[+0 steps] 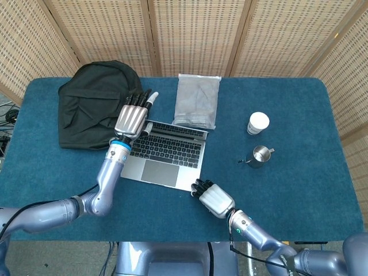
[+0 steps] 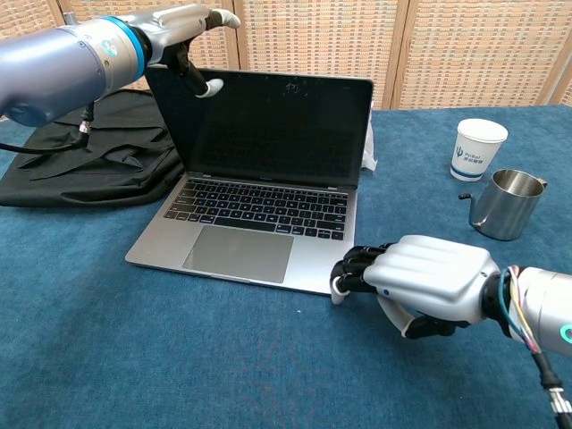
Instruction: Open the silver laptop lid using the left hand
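You are in the last part of the lift: the silver laptop (image 2: pixel 264 179) sits near the middle of the blue desk (image 1: pixel 299 172), and its lid (image 2: pixel 273 125) already stands close to upright, dark screen facing you, keyboard fully showing. Your left robot hand (image 2: pixel 183 27) is at the lid's top corner, at about 10 o'clock from the keyboard, fingers held out straight above the top edge and thumb on the screen side, so it pushes that corner back. Your right robot hand (image 2: pixel 420 286) rests on the desk at about 5 o'clock from the laptop, fingers curled in, their tips touching the base's front corner and seemingly steadying it; it grips nothing. A black bag (image 1: pixel 98 103) lies just beyond the left robot hand at 10 o'clock, a grey pouch (image 1: pixel 196 100) lies behind the lid at 12 o'clock, and a paper cup (image 2: pixel 478 147) and steel pitcher (image 2: pixel 507 204) stand close together at 3 o'clock. The next move likely calls for only a slight further tilt back, if any, then easing the thumb off and lifting clear without dragging the lid or brushing the bag.
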Motion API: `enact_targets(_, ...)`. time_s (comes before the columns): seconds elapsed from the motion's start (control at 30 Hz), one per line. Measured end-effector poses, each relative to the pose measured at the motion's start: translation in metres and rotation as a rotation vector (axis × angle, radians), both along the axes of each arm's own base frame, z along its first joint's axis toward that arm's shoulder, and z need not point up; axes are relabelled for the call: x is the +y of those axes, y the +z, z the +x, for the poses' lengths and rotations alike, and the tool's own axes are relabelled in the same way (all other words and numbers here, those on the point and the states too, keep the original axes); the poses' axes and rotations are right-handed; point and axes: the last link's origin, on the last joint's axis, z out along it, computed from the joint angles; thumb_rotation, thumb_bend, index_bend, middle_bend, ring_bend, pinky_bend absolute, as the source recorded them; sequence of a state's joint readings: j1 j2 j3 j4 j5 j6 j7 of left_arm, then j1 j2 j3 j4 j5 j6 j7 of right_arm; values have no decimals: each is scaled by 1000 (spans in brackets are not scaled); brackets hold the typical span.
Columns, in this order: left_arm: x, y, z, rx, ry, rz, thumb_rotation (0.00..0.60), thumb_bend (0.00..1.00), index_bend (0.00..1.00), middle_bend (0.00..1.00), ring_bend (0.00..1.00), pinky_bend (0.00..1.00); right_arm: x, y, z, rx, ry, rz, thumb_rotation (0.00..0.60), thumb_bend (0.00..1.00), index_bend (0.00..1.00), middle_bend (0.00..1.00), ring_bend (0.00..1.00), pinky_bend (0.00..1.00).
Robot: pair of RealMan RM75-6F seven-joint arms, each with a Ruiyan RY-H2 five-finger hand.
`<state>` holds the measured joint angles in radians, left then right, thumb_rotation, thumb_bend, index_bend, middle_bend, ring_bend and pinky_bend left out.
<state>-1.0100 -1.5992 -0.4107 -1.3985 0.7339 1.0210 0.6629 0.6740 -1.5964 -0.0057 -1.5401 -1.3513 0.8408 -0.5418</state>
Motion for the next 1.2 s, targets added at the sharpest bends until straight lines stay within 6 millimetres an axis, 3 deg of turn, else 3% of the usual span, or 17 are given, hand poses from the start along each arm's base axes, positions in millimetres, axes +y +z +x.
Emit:
enact_targets(0.3, 12, 3, -3, -1, 28, 10, 600, 459, 0, 0, 0, 0, -1, -2, 4, 21, 13, 4, 600, 1000, 216, 137, 60, 199)
enact_targets(0.77, 34, 25, -15, -23, 84, 67, 600, 438, 0, 0, 0, 0, -2, -1, 3, 25, 8, 2, 600, 1000, 216, 137, 60, 199)
enact_targets(1.2, 40, 16, -28, 11, 99, 57, 600, 439, 0, 0, 0, 0, -3, -1, 4, 0, -9, 2, 600, 1000, 216, 137, 60, 199)
